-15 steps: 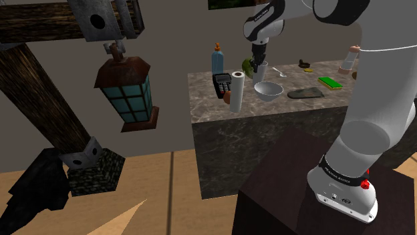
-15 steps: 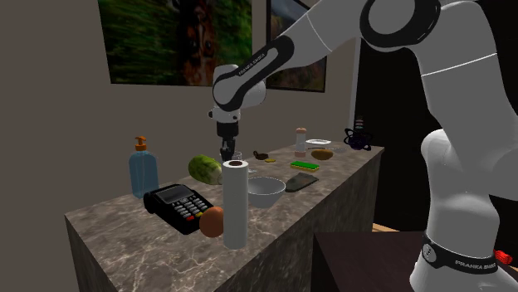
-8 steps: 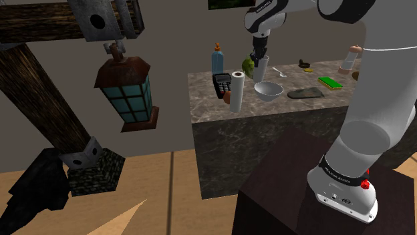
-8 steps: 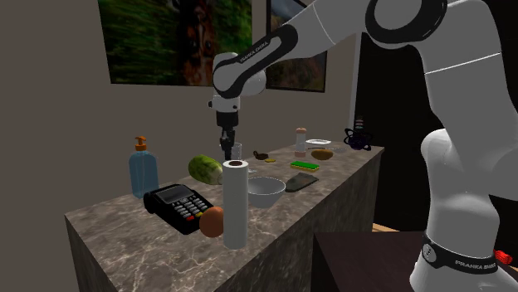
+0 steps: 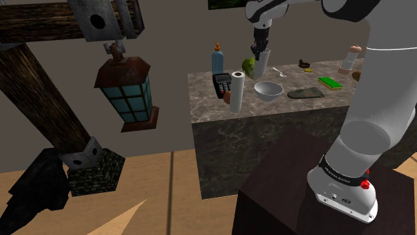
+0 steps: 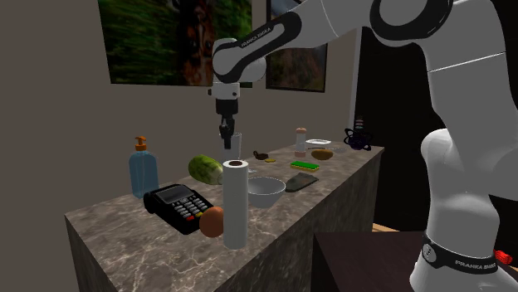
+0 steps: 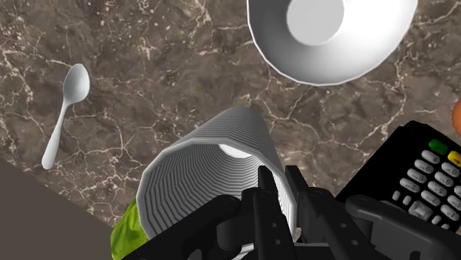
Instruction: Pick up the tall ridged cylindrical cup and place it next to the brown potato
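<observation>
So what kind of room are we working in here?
Probably a home kitchen or similar room: a stone-patterned counter carrying a bowl, spoon and paper towel roll, with framed pictures on the wall behind.

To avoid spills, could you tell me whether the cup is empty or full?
Empty: the wrist view looks into the cup, showing bare ridged walls down to its bottom.

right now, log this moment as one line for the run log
pincer: shut on ridged cup rim | cup: raised above counter, near white bowl | potato: farther along counter, not yet reached
</observation>
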